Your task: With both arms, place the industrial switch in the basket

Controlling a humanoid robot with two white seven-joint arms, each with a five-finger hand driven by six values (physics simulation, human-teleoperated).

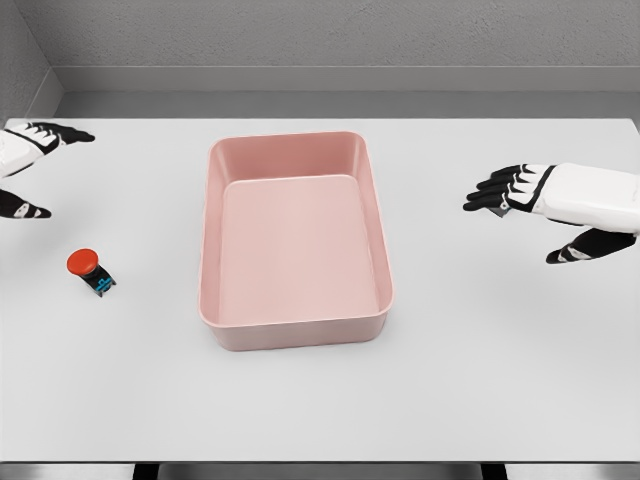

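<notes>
The industrial switch, a small dark body with a round red button on top, lies on the white table at the left. A pink rectangular basket stands in the middle with nothing inside. My left hand hovers at the left edge, above and behind the switch, fingers spread and holding nothing. My right hand floats at the right, well clear of the basket, with its dark fingers stretched toward it and its thumb lowered.
The white table runs to a grey wall at the back and a dark front edge at the bottom. Nothing else stands on it but a small grey object, mostly hidden under my right hand's fingers.
</notes>
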